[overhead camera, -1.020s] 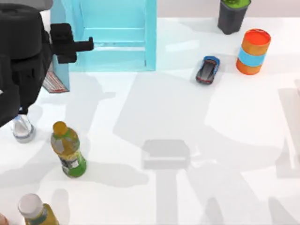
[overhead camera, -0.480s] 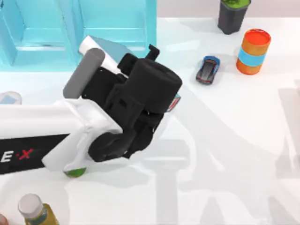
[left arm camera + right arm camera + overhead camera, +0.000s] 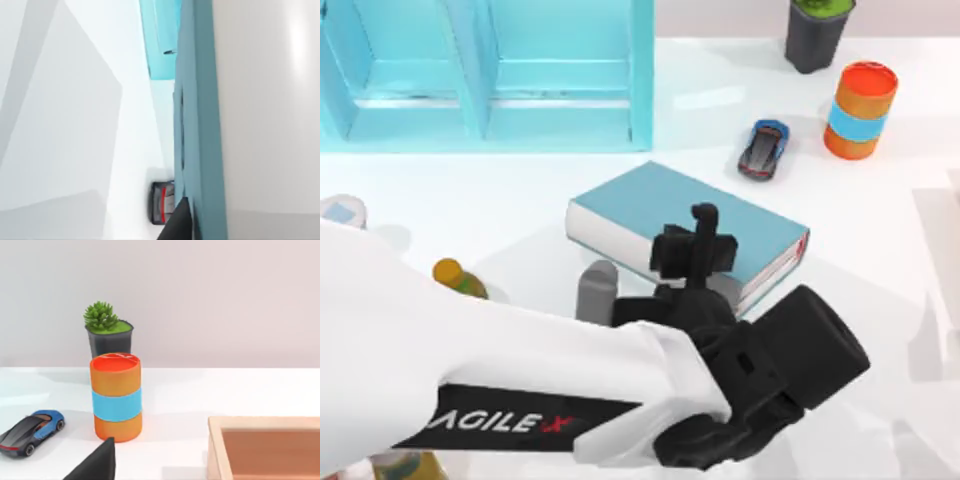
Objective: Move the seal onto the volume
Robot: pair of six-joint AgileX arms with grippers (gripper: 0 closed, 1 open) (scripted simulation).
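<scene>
The volume [image 3: 665, 205] is a flat teal book with white page edges, held at an angle over the middle of the table. My left arm reaches in from the lower left, and its black left gripper [image 3: 697, 240] holds the book's near half. In the left wrist view the volume [image 3: 200, 125] runs past as a teal band very close by. The seal is hidden. My right arm is parked off to the right, and a dark part of the right gripper [image 3: 95, 465] pokes into the right wrist view.
A light-blue shelf unit [image 3: 490, 70] stands at the back left. A toy car [image 3: 763, 148], an orange can with a blue band [image 3: 860, 110] and a potted plant [image 3: 817, 30] sit at the back right. A bottle's orange cap [image 3: 455, 275] shows beside my left arm. A wooden box [image 3: 265, 445] lies near the right gripper.
My left arm has swung from the back left corner across to the middle of the table. The teal book now shows in its gripper, and the arm covers most of the green-and-orange bottle.
</scene>
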